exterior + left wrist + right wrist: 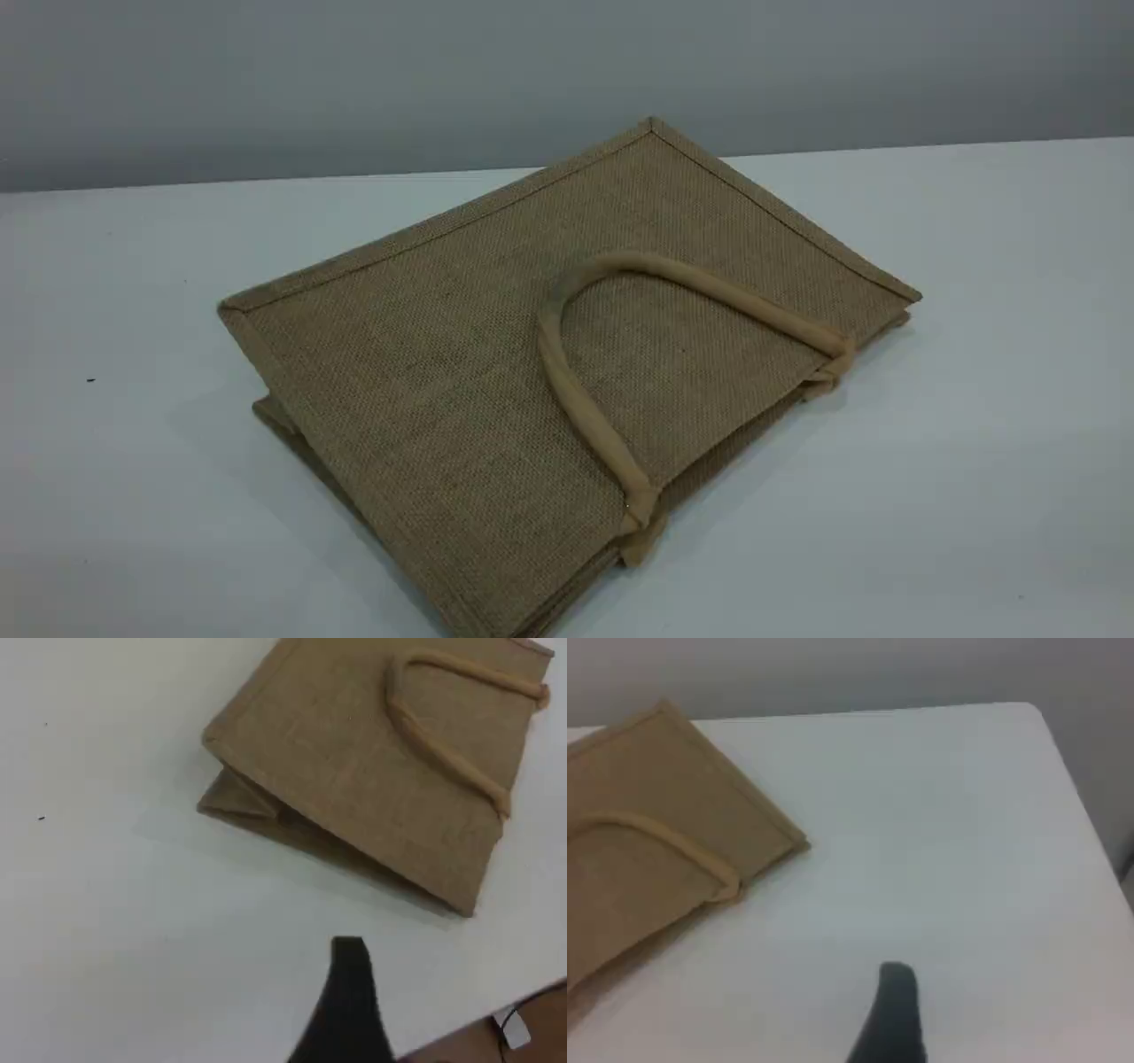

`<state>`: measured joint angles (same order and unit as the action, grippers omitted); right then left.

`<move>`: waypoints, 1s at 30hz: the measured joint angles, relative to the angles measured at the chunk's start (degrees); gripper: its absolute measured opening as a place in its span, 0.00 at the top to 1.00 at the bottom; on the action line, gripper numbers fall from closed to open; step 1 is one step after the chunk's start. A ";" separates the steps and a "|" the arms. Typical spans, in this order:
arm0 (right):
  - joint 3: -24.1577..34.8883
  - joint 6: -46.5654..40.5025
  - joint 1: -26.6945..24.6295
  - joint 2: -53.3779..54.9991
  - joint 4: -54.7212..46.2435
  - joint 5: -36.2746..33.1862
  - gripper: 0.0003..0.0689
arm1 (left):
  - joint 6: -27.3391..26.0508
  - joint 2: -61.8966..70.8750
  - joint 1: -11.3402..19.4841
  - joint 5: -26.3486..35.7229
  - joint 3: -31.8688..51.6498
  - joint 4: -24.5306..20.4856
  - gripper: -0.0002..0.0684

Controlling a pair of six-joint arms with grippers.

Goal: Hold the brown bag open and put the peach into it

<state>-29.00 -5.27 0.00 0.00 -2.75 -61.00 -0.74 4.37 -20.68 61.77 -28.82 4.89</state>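
Scene view: large tan-brown woven jute tote bag (pixel 461 372) lies flat and collapsed on the white table (pixel 974 443), padded loop handle (pixel 576 390) folded on top, mouth edge facing the near side; no peach visible in any view. Left gripper (pixel 347 988) and right gripper (pixel 893 1005) hover clear of it, jaws wide, holding nothing. Risks: pinching both flattened panels together so the mouth never opens, or dragging the light bag instead of lifting one panel.

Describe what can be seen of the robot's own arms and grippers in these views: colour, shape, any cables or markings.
Very little shows. The scene view has no arm in it. The left wrist view shows one left gripper fingertip: black, matte, narrow, squared at the top and widening downward. The right wrist view shows one right gripper fingertip: black, with a rounded tip. No markings or cables are visible on either.
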 joint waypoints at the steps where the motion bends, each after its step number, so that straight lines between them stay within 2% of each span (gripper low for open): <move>1: 0.00 0.20 0.00 0.00 0.72 0.00 0.18 | 0.00 0.00 0.00 0.00 0.00 0.00 0.20; 6: 0.00 4.68 0.00 0.00 3.05 0.00 0.18 | 0.00 0.00 0.00 0.00 0.00 0.00 0.20; 30: 0.00 4.68 0.01 0.00 3.06 -0.05 0.18 | 0.00 0.00 0.00 0.00 0.00 0.00 0.20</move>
